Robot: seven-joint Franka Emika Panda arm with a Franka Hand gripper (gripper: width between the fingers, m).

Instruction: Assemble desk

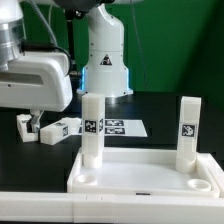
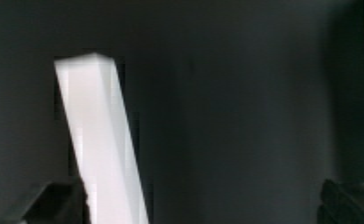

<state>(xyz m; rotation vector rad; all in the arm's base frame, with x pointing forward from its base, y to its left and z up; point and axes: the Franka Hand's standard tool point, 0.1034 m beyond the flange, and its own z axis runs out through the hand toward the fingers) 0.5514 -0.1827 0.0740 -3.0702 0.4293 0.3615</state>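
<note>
The white rimmed tabletop (image 1: 140, 176) lies at the front with its sockets up. Two white legs stand upright in its far corners, one at the exterior view's left (image 1: 92, 130) and one at the right (image 1: 188, 130). Loose tagged legs lie on the black table at the left (image 1: 57, 130). My gripper (image 1: 30, 118) hangs low over them. In the wrist view a white leg (image 2: 104, 140) lies between my spread fingers (image 2: 54, 205), close to one finger and far from the other. The gripper (image 2: 205, 208) is open and holds nothing.
The marker board (image 1: 122, 127) lies behind the tabletop, in front of the robot base (image 1: 105, 60). A long white bar (image 1: 100, 208) runs along the front edge. A green backdrop stands at the back.
</note>
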